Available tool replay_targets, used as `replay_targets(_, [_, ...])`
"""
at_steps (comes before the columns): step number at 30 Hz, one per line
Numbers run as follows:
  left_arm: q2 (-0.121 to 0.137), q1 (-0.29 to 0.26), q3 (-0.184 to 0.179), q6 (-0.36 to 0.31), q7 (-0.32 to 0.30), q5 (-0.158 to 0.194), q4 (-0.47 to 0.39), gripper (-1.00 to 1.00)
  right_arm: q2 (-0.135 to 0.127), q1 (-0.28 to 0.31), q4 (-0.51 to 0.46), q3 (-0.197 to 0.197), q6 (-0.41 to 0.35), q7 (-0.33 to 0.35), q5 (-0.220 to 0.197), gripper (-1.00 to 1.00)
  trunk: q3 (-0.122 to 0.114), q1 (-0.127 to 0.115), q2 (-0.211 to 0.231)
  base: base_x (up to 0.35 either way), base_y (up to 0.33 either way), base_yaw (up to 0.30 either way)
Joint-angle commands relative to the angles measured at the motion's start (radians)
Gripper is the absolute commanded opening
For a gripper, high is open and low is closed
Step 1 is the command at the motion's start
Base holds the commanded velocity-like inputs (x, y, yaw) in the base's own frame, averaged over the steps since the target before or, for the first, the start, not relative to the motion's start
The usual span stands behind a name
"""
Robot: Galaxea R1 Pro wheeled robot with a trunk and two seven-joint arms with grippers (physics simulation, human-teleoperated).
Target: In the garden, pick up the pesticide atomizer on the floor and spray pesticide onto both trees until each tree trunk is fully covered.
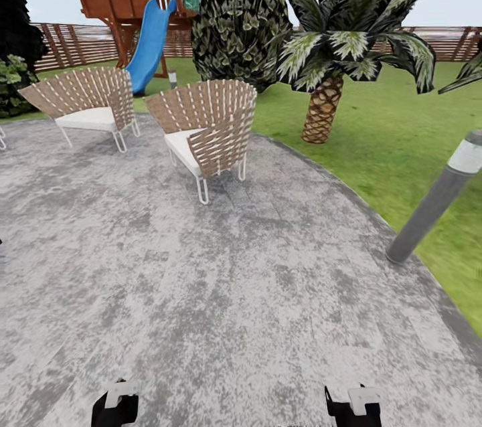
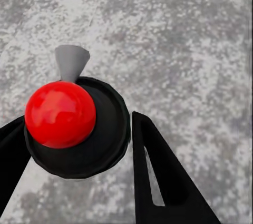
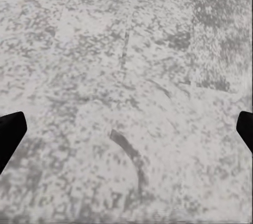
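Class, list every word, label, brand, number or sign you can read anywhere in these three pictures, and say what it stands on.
None: no readable text in any view.
The chairs, slide, lamp post and grey paving carry no marks.
The red-topped black object between the left gripper fingers bears no label.

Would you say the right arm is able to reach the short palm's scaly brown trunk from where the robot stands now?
Probably not: the right end effector hangs open over the mottled grey paving, while the palm trunk stands far ahead on the grass, so the base would need driving closer.
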State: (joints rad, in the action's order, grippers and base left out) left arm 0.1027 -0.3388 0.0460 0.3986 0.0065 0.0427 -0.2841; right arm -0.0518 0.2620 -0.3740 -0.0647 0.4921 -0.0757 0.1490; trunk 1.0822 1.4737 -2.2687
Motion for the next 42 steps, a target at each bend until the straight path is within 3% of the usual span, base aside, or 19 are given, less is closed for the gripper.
replay_targets(1, [0.000, 0.000, 0.000, 0.003, 0.000, 0.005, 0.000, -1.00, 0.001, 0.001, 0.001, -0.004, 0.003, -0.004, 0.011, 1.00, 0.000, 0.000, 0.000, -0.004, -0.002, -0.300])
replay_targets(17, [0.002, 0.000, 0.000, 0.002, 0.000, 0.011, 0.000, -1.00, 0.001, 0.000, 0.001, -0.004, 0.002, -0.004, 0.011, 1.00, -0.006, 0.000, 0.000, 0.000, 0.000, -0.300])
replay_targets(22, [0.002, 0.000, 0.000, 0.002, 0.000, 0.011, 0.000, -1.00, 0.001, 0.001, 0.001, -0.004, 0.003, -0.004, 0.011, 1.00, -0.022, -0.019, 0.035, 0.000, 0.000, -0.300])
replay_targets(42, [0.003, 0.000, 0.004, 0.005, -0.004, 0.012, -0.003, -1.00, 0.001, 0.001, 0.001, -0.004, 0.002, -0.004, 0.011, 1.00, -0.022, -0.019, 0.035, 0.000, 0.000, -0.300])
